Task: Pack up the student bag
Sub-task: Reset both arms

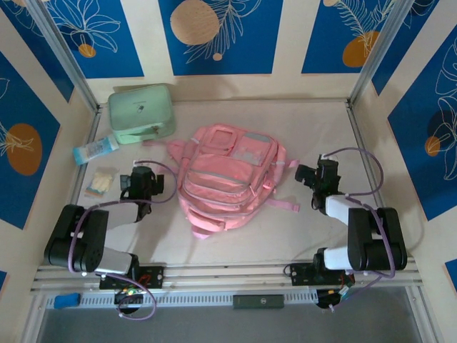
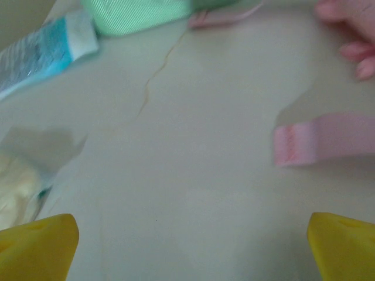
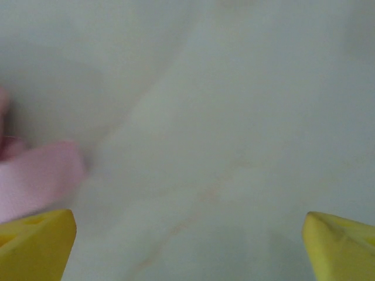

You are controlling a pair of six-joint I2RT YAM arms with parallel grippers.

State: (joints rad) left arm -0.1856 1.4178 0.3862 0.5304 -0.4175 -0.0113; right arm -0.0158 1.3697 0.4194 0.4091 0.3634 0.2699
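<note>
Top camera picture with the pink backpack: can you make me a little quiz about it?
1. True or false: the pink backpack lies between the two arms.
2. Fill in: the left gripper is ___ (open or shut).
3. What sits in the far left corner of the table? A) mint green case B) pink backpack C) left gripper
Key: 1 true; 2 open; 3 A.

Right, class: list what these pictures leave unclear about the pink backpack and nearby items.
- Top view: inside of the student bag, hidden by its fabric.
- Top view: print on the blue-white tube, too small.
- Left wrist view: pale packet, blurred, cut by the left edge.
</note>
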